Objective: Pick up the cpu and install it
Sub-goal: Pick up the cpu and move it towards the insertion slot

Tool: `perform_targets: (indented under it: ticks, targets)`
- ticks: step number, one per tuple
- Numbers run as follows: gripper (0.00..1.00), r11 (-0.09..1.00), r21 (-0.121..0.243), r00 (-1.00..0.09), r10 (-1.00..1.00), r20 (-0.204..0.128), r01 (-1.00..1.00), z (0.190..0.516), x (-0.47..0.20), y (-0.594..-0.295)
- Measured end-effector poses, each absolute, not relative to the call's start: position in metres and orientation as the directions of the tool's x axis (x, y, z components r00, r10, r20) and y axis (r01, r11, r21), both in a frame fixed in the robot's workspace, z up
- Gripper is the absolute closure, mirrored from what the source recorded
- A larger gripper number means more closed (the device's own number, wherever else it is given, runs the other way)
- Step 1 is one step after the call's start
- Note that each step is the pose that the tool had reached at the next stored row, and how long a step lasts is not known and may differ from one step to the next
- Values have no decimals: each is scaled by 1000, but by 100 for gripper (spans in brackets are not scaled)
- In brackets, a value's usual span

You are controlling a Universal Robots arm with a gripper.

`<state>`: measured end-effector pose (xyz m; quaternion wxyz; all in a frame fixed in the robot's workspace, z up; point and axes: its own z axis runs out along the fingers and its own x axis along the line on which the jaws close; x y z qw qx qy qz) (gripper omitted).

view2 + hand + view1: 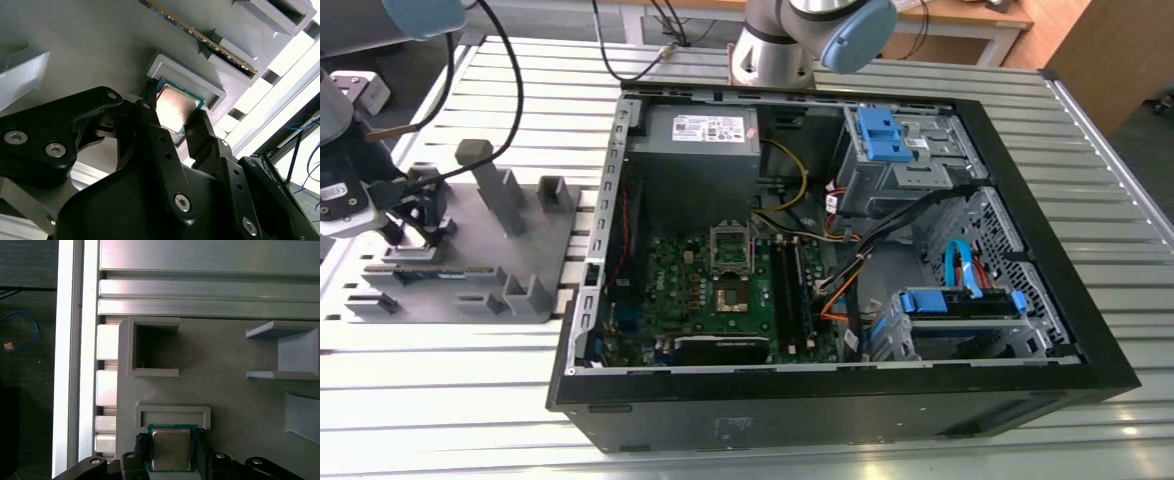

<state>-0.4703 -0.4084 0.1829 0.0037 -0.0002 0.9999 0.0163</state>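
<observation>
The small square cpu (171, 450), its pale silvery metal top facing up and a thin green border around it, lies flat on a grey plastic fixture plate (235, 390), just beside a low raised grey frame (172, 411). The robot's black hand (171, 440) is down over the chip and closed on it, its two fingers (141, 446) gripping two opposite edges; the cpu is not lifted. In the second wrist view, a long thin memory module (200, 36) stands on edge in a slot of the same plate. In the exterior view the plate rests on a ribbed aluminium bench (454, 400) at nine o'clock from an open black computer case (854, 400). A green motherboard (720, 290) lies inside the case, well apart from the chip.
</observation>
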Motion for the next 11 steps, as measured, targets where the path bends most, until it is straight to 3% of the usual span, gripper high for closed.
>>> perform_targets:
  ticks: [11]
  targets:
    - [53,999,33,-1000,0,-8,0,190,-470,-408]
